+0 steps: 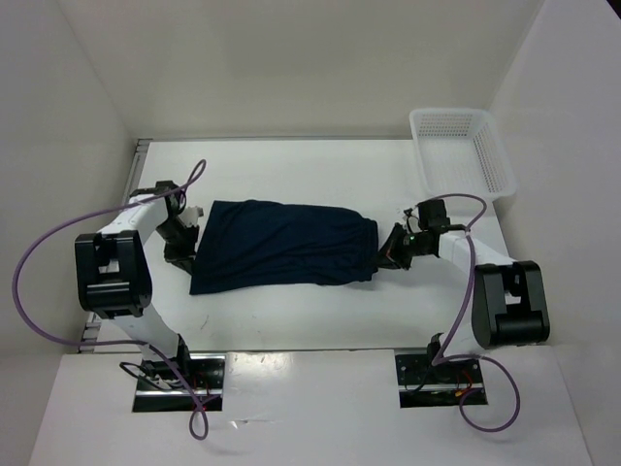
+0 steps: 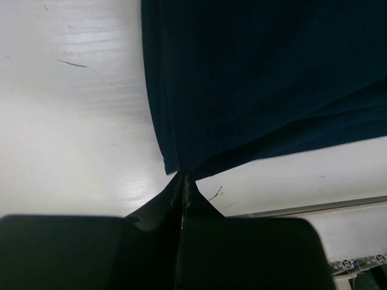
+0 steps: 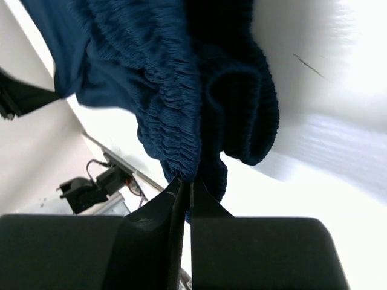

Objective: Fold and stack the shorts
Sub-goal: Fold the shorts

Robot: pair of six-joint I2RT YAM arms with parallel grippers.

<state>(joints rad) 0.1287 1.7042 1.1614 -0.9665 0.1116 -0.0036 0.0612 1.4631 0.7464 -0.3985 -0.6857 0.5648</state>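
Note:
The dark navy shorts (image 1: 281, 245) lie stretched lengthwise across the middle of the table between my two arms. At their left end my left gripper (image 1: 192, 260) is shut on a corner of the fabric; in the left wrist view its jaws (image 2: 183, 179) meet right where the shorts (image 2: 260, 78) come to a point. At the right end my right gripper (image 1: 381, 254) is shut on the gathered elastic waistband. The ribbed band of the shorts (image 3: 175, 103) bunches just above those jaws (image 3: 186, 181) in the right wrist view. Drawstring and tag are hidden.
A white mesh basket (image 1: 461, 150) stands at the back right corner of the table. White walls close in the table on the left, back and right. Purple cables loop beside both arm bases near the front edge.

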